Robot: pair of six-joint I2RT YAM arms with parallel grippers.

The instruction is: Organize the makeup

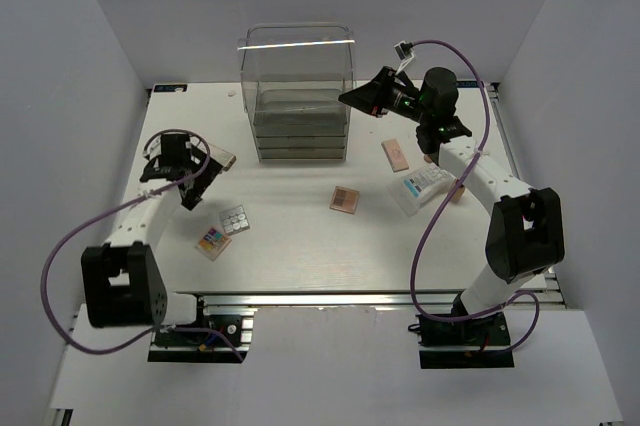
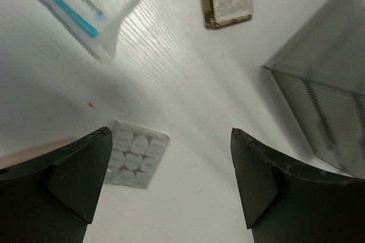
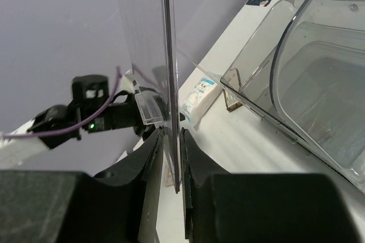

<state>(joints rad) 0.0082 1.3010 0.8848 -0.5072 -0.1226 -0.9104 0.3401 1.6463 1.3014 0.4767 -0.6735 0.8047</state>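
The table (image 1: 300,266) is white with fine grain lines. Upper centre, the acrylic drawer box (image 1: 297,96) is clear and grey-tinted. At centre, the tan palette (image 1: 344,199) carries a grid of pinkish squares; the peach palette (image 1: 396,154) to its upper right is plain. The packet (image 1: 412,188) at right is white with blue print. Lower left are a white palette of round pans (image 1: 235,220) and a multicoloured palette (image 1: 212,242). The left gripper (image 2: 171,134) and right gripper (image 3: 173,137) are black.

The left gripper (image 2: 171,174) points downward, its fingers (image 2: 74,180) spread wide apart. The right gripper (image 3: 172,160), raised on its outstretched arm (image 1: 478,174), has its fingers pinched together on a thin clear panel (image 3: 169,55).
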